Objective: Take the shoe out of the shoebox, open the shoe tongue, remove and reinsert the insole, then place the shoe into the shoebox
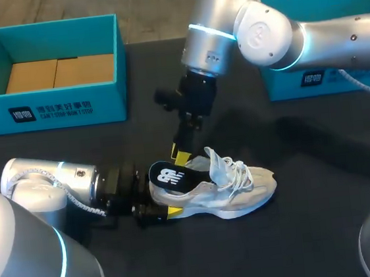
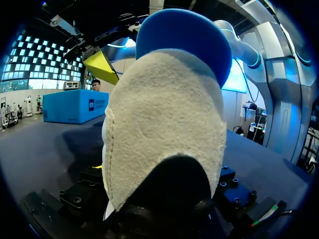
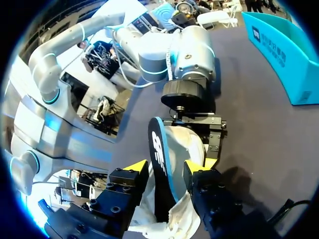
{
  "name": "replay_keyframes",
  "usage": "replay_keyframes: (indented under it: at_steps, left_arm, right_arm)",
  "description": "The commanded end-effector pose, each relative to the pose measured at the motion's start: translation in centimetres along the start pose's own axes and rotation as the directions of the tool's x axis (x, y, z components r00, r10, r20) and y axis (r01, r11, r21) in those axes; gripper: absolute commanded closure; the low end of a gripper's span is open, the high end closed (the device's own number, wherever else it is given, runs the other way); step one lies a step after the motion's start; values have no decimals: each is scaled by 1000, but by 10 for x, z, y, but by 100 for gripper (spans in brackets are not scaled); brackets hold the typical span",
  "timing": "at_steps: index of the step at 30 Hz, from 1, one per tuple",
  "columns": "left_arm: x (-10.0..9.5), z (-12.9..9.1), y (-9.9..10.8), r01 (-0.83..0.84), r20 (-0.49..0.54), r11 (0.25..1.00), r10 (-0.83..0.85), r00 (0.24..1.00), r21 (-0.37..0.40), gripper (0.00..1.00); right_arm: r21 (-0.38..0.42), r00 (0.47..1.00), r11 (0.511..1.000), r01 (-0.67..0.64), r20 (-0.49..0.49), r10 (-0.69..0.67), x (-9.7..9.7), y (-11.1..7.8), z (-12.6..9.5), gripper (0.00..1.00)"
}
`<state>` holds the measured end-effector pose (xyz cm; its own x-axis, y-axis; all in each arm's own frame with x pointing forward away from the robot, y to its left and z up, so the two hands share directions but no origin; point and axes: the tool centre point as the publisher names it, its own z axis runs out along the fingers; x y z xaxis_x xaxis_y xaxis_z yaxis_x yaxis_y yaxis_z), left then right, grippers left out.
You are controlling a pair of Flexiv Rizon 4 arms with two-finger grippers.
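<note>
A beige sneaker (image 1: 244, 195) lies on the black table with its toe to the right. My left gripper (image 1: 162, 199) comes in from the left, its wide jaws shut on the heel (image 2: 164, 124), which fills the left wrist view. A black insole (image 1: 172, 177) with a blue edge and a white logo sticks up out of the shoe's heel opening. From above, my right gripper (image 1: 181, 156) straddles that raised insole (image 3: 160, 159). In the right wrist view its yellow fingertips (image 3: 135, 167) stand on either side of the insole. The shoe's tongue and laces are pulled up.
A teal box (image 1: 49, 106) with a cardboard bottom stands at the back left. A second teal box (image 1: 337, 76) is at the back right, partly behind my right arm. Bare black tabletop lies in front of and to the right of the shoe.
</note>
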<state>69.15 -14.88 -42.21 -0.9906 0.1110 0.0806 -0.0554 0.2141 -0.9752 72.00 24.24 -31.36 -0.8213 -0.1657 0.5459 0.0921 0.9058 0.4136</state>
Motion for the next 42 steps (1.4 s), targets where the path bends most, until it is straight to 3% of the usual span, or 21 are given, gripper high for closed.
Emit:
replay_keyframes:
  at_steps: [1, 42]
  left_arm:
    - [0, 0, 1, 1, 1, 1000, -1, 1000, -1, 100]
    - [0, 0, 1, 1, 1, 1000, -1, 1000, -1, 100]
  right_arm:
    - [-1, 1000, 1000, -1, -3, 1, 0, 3, 10, 54]
    - [-54, 996, 998, 18, -88, -23, 9, -10, 30, 68]
